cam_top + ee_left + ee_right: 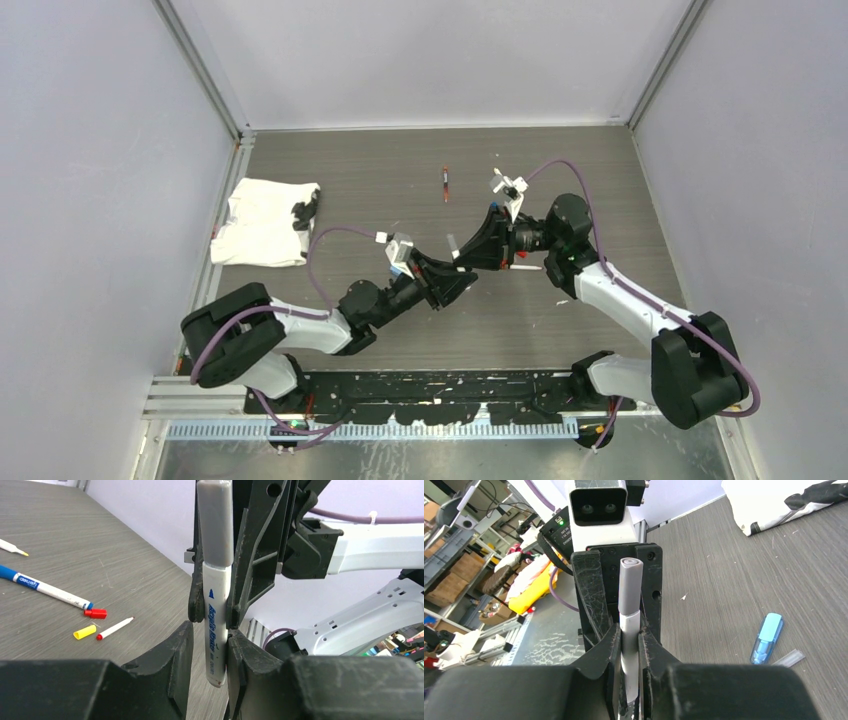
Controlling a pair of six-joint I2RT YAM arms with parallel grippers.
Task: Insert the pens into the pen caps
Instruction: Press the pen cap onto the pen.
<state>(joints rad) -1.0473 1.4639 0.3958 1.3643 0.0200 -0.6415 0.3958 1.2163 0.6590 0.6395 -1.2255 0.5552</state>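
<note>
One pen (215, 645), white-barrelled with a grey pen cap (216, 520) on it, hangs in the air between both arms above the table's middle. My right gripper (629, 630) is shut on this pen, its fingers pressed to both sides. The barrel's free end sits inside my left gripper (210, 630), which is open: one finger touches the barrel and a narrow gap shows at the other. The two grippers meet tip to tip (465, 265). On the table lie a blue pen (45, 587), a red-ended pen (115, 628), a red cap (96, 613) and a yellow cap (84, 632).
A white cloth (262, 222) lies at the far left. Another pen with red ends (445, 184) rests toward the back. A light-blue oblong piece (767, 637) and a clear tube (789, 657) lie left of my right gripper. A yellow-tipped pen (12, 547) lies apart.
</note>
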